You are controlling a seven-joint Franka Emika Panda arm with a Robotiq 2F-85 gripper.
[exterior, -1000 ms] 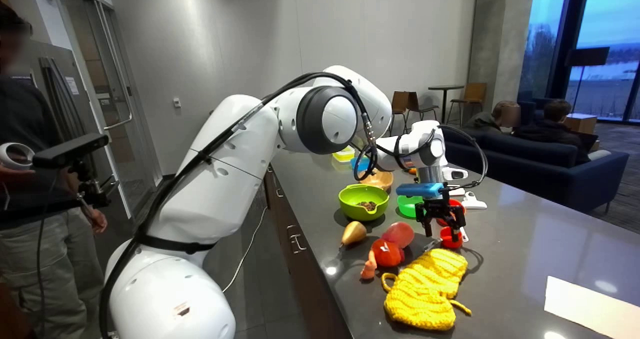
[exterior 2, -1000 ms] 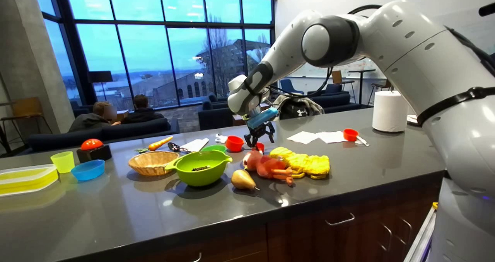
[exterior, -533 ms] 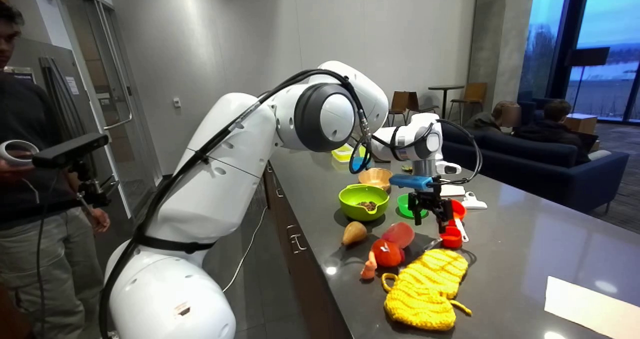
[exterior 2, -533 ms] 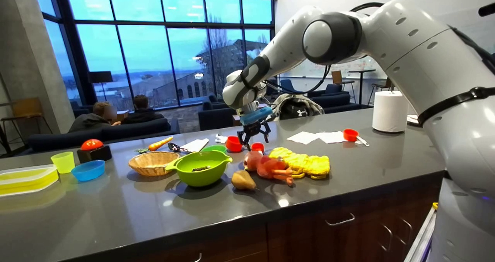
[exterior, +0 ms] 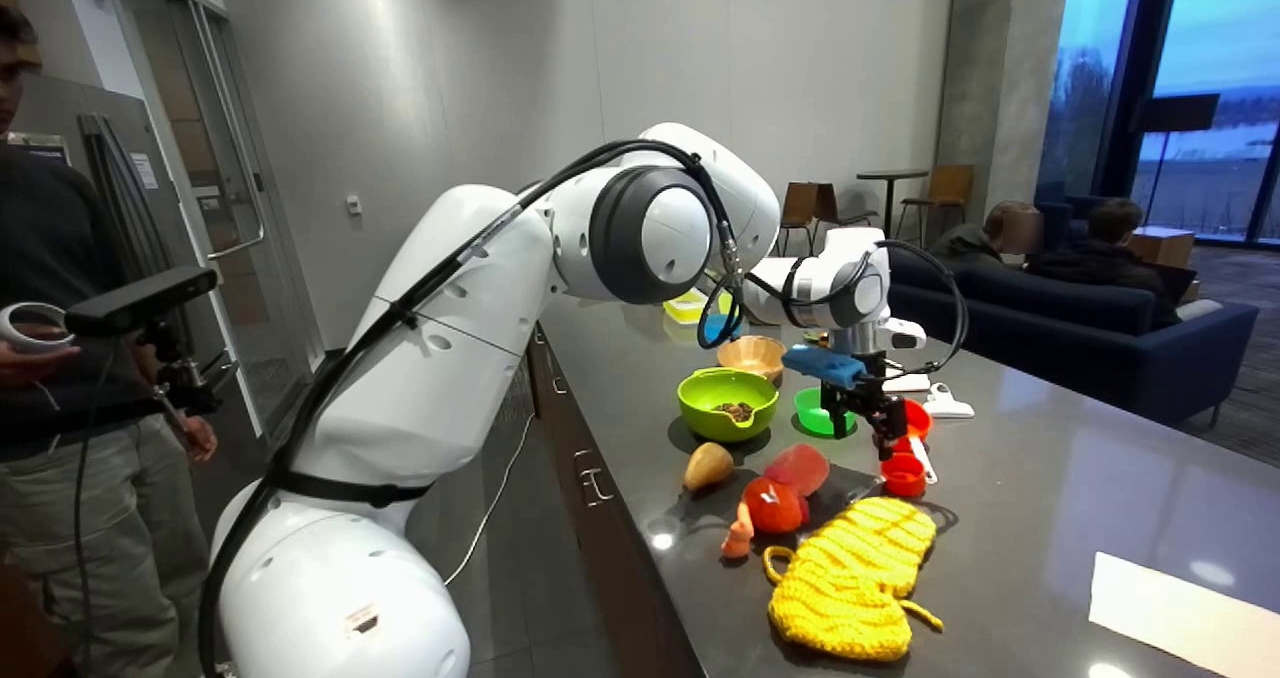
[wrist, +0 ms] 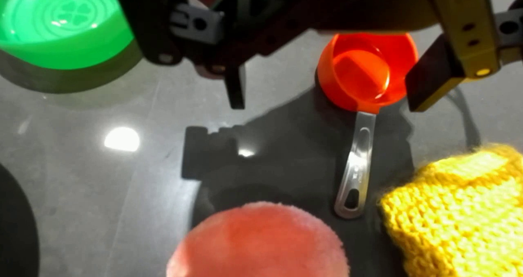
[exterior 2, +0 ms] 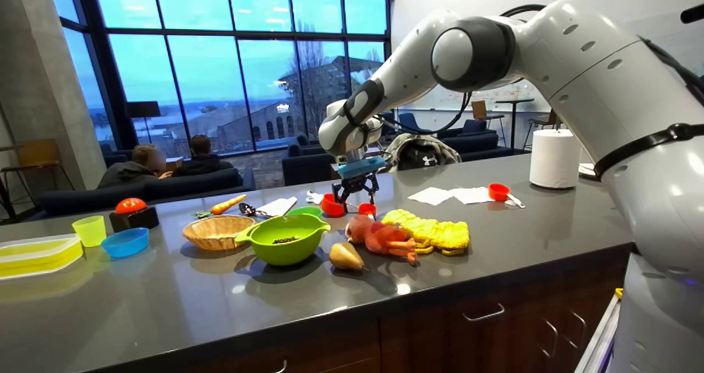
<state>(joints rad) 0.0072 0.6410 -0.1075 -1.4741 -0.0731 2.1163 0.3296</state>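
In the wrist view, the pincer [wrist: 334, 94] hangs spread wide above the surface [wrist: 81, 154]; a red measuring cup [wrist: 363, 74] lies below, toward three o'clock, handle [wrist: 358, 162] pointing to six.

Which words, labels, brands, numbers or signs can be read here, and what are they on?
No word or number can be made out.
Red measuring cup, on its handle: too blurred.
Robot arm, on a sticker: too small.
Bag: emblem resembling Under Armour's, no readable letters.
Building outside, on its lit sign: too blurred.
Whiteboard: too faint.
Refrigerator, on its notices: too small.
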